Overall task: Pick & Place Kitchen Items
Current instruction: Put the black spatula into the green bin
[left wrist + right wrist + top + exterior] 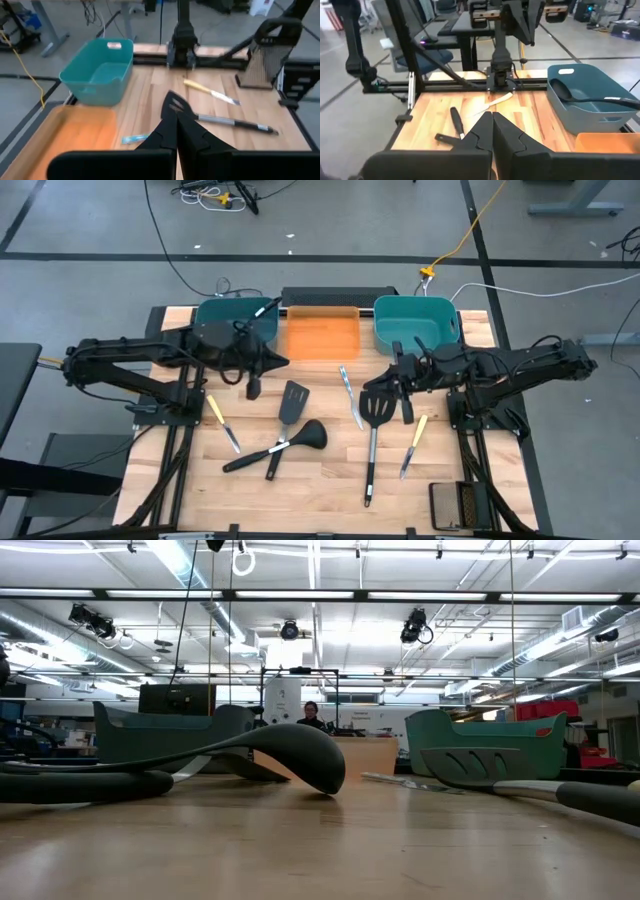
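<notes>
Both my grippers hover shut above the table with nothing in them: the left gripper [280,362] [175,120] in front of the left teal bin [235,320], the right gripper [378,380] [492,120] in front of the right teal bin [415,320]. A black ladle [565,90] lies in the left bin, its handle resting over the rim. On the wood lie two black spatulas [290,402] [375,408], a black ladle [305,435], a silver knife [350,395] and two yellow-handled knives [222,420] [413,445].
An orange bin [322,335] stands between the two teal bins at the table's far edge. A dark ribbed stand [460,505] sits at the near right corner. Bare wood shows along the near edge. A person stands in the room far behind the table.
</notes>
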You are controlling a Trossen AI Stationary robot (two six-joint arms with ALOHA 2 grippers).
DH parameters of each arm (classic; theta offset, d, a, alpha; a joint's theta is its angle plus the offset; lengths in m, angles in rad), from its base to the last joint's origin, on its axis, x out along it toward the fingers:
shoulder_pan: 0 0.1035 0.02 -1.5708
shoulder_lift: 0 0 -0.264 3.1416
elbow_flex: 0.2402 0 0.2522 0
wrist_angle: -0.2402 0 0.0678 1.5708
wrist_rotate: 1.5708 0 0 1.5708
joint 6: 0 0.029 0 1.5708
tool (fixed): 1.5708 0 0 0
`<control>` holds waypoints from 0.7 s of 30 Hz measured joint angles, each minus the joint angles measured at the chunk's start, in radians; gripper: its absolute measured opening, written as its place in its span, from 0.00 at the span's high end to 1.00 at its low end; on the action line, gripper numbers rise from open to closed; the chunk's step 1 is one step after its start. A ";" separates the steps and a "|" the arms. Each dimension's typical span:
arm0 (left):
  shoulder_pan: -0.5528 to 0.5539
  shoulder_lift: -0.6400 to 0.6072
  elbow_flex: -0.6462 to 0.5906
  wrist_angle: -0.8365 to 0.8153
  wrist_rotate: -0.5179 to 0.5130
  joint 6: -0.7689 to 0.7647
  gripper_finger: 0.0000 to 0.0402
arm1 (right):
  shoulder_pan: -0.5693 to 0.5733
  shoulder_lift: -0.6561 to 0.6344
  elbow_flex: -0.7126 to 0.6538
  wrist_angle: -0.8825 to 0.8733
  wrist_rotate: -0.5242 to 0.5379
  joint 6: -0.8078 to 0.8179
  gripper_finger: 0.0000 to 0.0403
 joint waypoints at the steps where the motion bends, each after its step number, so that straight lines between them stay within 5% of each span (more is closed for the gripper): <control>1: 0.000 -0.004 -0.001 -0.001 0.000 0.000 1.00 | 0.003 0.000 0.000 -0.009 0.000 -0.008 0.99; 21: 0.000 -0.003 0.000 0.009 -0.002 -0.018 1.00 | 0.012 0.001 0.006 -0.130 0.007 -0.014 0.99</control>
